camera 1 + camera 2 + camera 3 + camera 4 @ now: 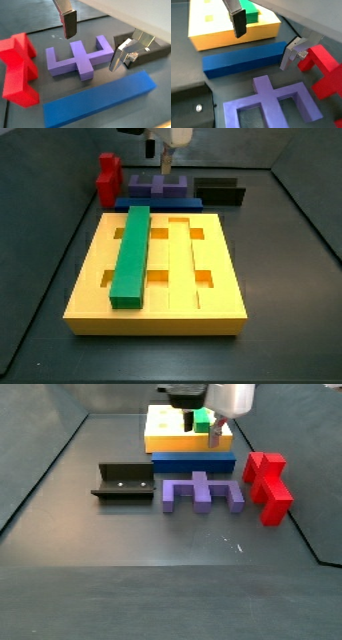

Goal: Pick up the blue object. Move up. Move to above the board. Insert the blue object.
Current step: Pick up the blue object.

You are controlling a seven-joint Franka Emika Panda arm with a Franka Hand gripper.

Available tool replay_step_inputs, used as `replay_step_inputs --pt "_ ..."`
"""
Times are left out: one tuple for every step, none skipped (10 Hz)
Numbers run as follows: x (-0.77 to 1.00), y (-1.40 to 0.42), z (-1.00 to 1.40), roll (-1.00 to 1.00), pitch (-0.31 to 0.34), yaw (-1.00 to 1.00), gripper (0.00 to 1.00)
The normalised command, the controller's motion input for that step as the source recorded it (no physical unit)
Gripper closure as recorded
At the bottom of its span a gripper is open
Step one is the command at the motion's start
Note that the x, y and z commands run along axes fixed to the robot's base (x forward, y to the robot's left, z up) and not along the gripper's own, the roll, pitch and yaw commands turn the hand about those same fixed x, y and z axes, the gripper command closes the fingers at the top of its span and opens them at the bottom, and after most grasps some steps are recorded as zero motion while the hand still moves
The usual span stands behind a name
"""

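Gripper (264, 40) hangs w/ fingers spread, nothing between them, above the floor near the bar (243, 59) and purple block (278, 102); not touching either. In a wrist view one finger (69, 23) sits over the far side of the purple block (78, 60), the other finger (127, 52) near the fixture (150, 50). In a side view the gripper (214, 429) is over the bar/board area.

Bar lies flat on the floor, long side just beside the board's (231, 34) short end, between board and purple block; whether it touches the board, can't tell. Side view: bar (156, 202) right behind the board (156, 298); the other side view shows bar (193, 465) in front of board (160, 439). Green bar (132, 253) already sits in one board groove; the next groove looks free.

Handling guess: bar looks rigid, solid, prob light plastic, smooth faces so may slip if pinched off-centre. Long shape means it'll tip if grabbed near an end. Best hold: mid-length, fingers across the narrow width, on the two long side faces. Gap on the board side looks tight, so finger entry there is the risk. Red block (324, 70) off to one end, not in the way.
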Motion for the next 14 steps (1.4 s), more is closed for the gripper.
replay_step_inputs --pt "0.00 -0.09 -0.17 -0.08 0.000 -0.99 0.00" --pt "0.00 -0.07 -0.19 -0.07 0.000 -1.00 0.00" --pt "0.00 -0.15 -0.21 0.00 0.000 -0.98 0.00" --pt "0.00 -0.13 -0.24 0.00 0.000 -0.95 0.00" --pt "0.00 -0.11 -0.28 0.00 0.000 -0.95 0.00" --pt "-0.10 -0.15 -0.26 0.00 0.000 -0.82 0.00" --pt "-0.19 -0.16 -0.29 0.00 -0.019 -0.73 0.00" --pt "-0.38 -0.04 -0.34 -0.03 -0.083 -0.49 0.00" --pt "-0.39 -0.05 -0.29 -0.04 -0.094 -0.26 0.00" --pt "-0.29 -0.04 -0.28 -0.08 -0.110 -0.03 0.00" --pt "-0.25 -0.05 -0.33 -0.04 -0.131 0.01 0.00" --pt "-0.11 -0.18 -0.35 0.01 -0.107 0.04 0.00" --pt "0.00 -0.16 -0.30 0.11 -0.027 0.00 0.00" --pt "0.02 -0.14 -0.23 0.16 0.000 0.00 0.00"
